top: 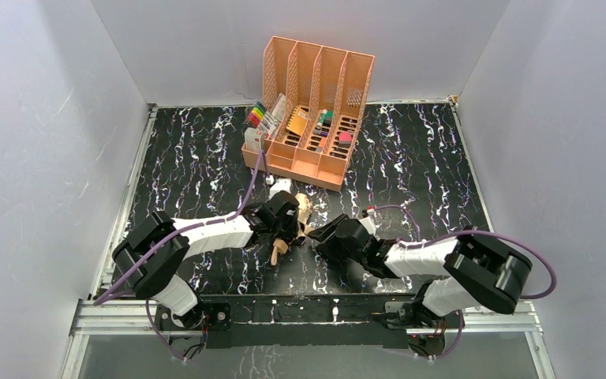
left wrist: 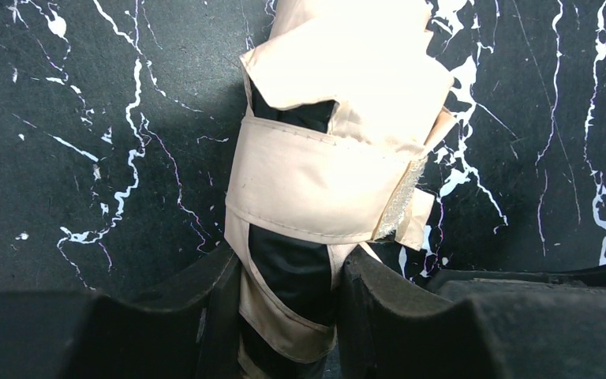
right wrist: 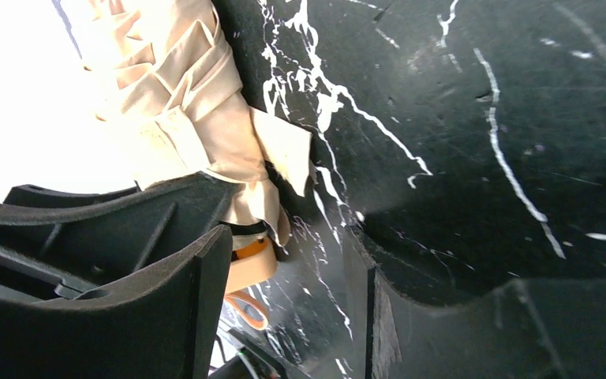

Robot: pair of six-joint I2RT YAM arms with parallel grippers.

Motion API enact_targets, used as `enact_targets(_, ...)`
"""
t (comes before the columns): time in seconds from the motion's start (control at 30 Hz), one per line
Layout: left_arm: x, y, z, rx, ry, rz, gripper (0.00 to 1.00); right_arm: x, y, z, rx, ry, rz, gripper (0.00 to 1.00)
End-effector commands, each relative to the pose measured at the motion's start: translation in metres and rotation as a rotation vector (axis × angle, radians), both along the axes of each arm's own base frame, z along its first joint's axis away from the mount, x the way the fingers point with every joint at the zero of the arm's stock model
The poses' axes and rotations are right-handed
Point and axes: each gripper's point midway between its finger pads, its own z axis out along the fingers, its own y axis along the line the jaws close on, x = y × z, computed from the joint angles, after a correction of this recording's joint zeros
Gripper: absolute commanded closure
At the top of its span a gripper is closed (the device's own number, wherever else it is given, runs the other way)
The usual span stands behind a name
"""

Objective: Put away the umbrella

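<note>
left claw point(left wrist: 288, 276): nearest the lens in the left wrist view; its dark, matte fingers point(left wrist: 213, 316) press both flanks of the umbrella, pinning the bundle so it cannot unroll.
umbrella point(left wrist: 323, 174): lies folded on the bench at mid-front, between the two arms. Soft tan cloth in loose pleats, with black lining showing through the gaps.
strap point(left wrist: 316, 189): flat tan band wrapped round the middle, with a rough fastening patch at its end. It looks lapped over, but I cannot tell whether it is fully pressed down.
handle point(top: 278, 251): short, pale stub pointing toward the near edge.
right claw point(right wrist: 288, 260): jaws apart with some of the umbrella's cloth and bench between them. It sits just beside the umbrella's folds, probably placed to tidy or press the strap.
bench point(top: 426, 158): black, matte, veined white like marble.
organizer point(top: 308, 110): peach slotted plastic, at the back, just behind the umbrella.
</note>
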Motion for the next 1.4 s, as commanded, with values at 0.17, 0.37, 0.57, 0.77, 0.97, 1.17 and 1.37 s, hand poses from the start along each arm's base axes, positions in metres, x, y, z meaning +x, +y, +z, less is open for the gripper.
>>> enact_targets(0.17,-0.066,0.085,-0.063,0.385,0.246,-0.003,1.00,0.013,0.010,-0.011,0.057,0.048,-0.066,0.40)
enact_targets(0.37,-0.067,0.086,-0.064,0.400,0.246,-0.010,1.00,0.020,0.000,-0.027,0.037,0.069,-0.117,0.45)
enact_targets(0.57,-0.068,0.086,-0.065,0.413,0.248,-0.019,1.00,0.028,-0.012,-0.039,-0.010,0.061,-0.152,0.51)
enact_targets(0.77,-0.068,0.086,-0.067,0.422,0.253,-0.029,1.00,0.033,-0.011,-0.043,-0.005,0.037,-0.122,0.62)
enact_targets(0.97,-0.069,0.085,-0.068,0.428,0.255,-0.032,1.00,0.031,-0.007,-0.044,0.025,0.033,-0.088,0.82)
enact_targets(1.17,-0.071,0.089,-0.070,0.438,0.259,-0.024,1.00,0.034,-0.004,-0.028,0.070,-0.049,-0.049,1.00)
enact_targets(1.37,-0.073,0.097,-0.075,0.484,0.276,-0.015,1.00,0.040,-0.026,0.006,0.129,-0.135,-0.008,1.00)
